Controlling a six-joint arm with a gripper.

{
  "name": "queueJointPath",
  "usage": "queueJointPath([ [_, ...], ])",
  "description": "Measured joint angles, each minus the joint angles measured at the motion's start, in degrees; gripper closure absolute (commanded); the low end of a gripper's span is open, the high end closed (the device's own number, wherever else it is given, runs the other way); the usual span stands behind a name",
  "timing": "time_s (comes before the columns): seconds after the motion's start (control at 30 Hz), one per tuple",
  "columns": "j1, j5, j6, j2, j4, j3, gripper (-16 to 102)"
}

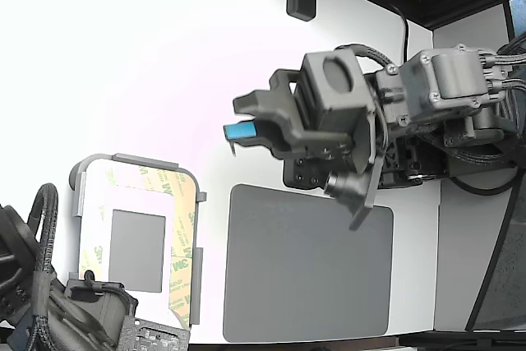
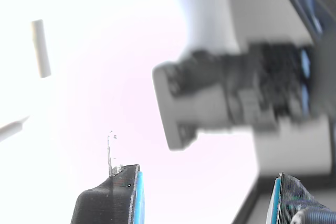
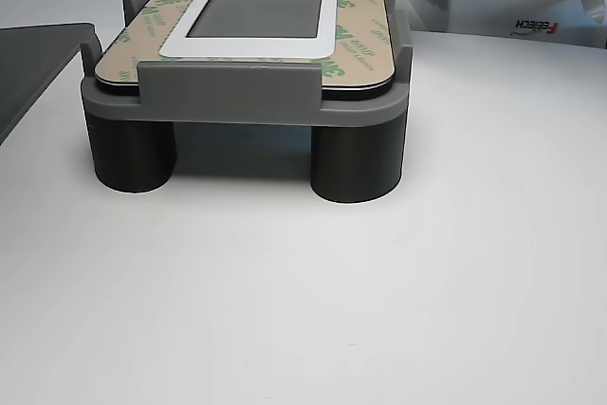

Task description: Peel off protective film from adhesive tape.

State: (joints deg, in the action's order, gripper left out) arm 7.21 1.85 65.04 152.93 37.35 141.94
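Film (image 3: 356,30), judged thin and limp, was best taken at its lifted corner; the gripper (image 1: 240,139) was held released, empty.

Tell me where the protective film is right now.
The protective film borders the white panel in the grey frame, exterior view's lower left, beside the grey mat.

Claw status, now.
Claw: open, holding nothing, up over the bare table, away from the film.
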Motion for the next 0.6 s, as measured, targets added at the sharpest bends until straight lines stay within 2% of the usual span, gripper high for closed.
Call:
queueJointPath([
  [0.07, -1.5, -3.5, -11.3, 2.5, 1.1, 0.5, -14],
  [0.27, -3.9, -11.0, -46.8, 8.2, 11.7, 1.0, -14],
  [0.47, -4.0, -12.8, -69.2, 14.2, 18.6, 5.9, -14],
  [0.6, -4.0, -12.5, -74.2, 15.0, 18.7, 10.2, -14],
])
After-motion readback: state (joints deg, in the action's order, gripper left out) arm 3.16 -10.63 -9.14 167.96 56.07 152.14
